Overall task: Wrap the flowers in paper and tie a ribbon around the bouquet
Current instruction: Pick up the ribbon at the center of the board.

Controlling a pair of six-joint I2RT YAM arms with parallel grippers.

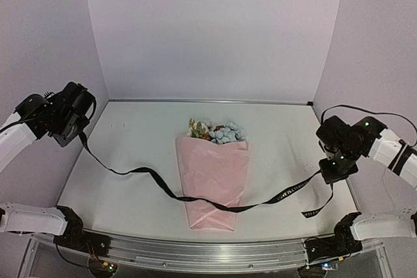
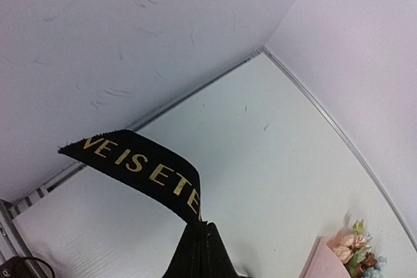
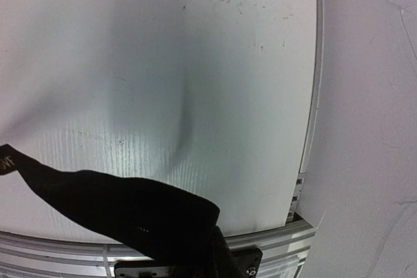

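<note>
1. Left tool [image 1: 79, 132] and right tool [image 1: 330, 173], at opposite frame edges, each pinched the ribbon [image 1: 285, 192].
2. It crossed the bouquet [image 1: 212, 177] lying mid-frame.
3. Uneven pulling could slip it off the tip.

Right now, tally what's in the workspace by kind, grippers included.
flowers, one bunch: 1
paper, pink, wrapped around the stems: 1
ribbon, black with gold lettering: 1
Grippers, left gripper and right gripper, each shut on a ribbon end: 2
Total: 5
</note>
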